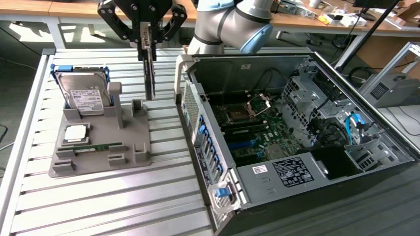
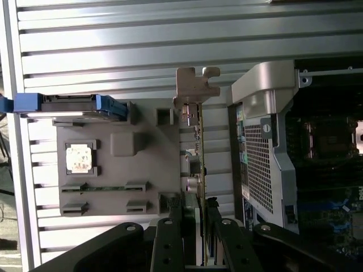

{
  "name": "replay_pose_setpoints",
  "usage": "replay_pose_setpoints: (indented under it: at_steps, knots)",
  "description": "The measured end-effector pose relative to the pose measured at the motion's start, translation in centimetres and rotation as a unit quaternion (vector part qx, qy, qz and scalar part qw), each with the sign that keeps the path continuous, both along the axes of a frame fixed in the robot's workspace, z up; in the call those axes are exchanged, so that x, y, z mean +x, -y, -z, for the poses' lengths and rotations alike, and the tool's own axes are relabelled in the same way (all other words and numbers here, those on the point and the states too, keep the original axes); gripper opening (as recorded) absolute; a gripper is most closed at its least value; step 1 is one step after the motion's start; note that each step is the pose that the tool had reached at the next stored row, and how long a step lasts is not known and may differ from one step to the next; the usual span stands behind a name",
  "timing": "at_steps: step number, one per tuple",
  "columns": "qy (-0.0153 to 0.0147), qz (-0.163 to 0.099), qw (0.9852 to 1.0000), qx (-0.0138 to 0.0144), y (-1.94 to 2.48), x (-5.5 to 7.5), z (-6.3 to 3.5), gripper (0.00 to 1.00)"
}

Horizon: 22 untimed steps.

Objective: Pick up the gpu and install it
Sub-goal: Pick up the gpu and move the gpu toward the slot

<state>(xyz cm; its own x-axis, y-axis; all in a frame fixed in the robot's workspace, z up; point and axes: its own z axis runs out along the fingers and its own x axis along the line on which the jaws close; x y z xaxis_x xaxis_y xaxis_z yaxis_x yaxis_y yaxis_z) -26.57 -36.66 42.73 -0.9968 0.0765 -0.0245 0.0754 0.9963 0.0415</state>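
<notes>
The gpu (image 1: 149, 73) is a thin dark card hanging edge-on and upright from my gripper (image 1: 145, 45), which is shut on its upper end. Its lower end hovers near the back right corner of the grey fixture (image 1: 98, 147), left of the open computer case (image 1: 196, 98) in the exterior view. In the wrist view the gpu (image 2: 198, 153) runs away from my gripper (image 2: 195, 218), ending in its silvery bracket (image 2: 195, 85). It lies between the fixture (image 2: 113, 170) and the case's perforated wall (image 2: 261, 164).
The fixture holds a hard drive (image 1: 82, 93) in a blue frame, a processor chip (image 1: 75, 132) and a green memory stick (image 1: 92, 146). The case lies open with its motherboard (image 1: 256, 132) exposed. The slatted metal table (image 1: 98, 206) stretches toward the front.
</notes>
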Motion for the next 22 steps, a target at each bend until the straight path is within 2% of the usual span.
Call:
replay_pose_setpoints:
  at_steps: [22]
  knots:
    - [0.0000, 0.000, 1.0000, -0.0019, 0.00, 1.8, 0.00, 0.27]
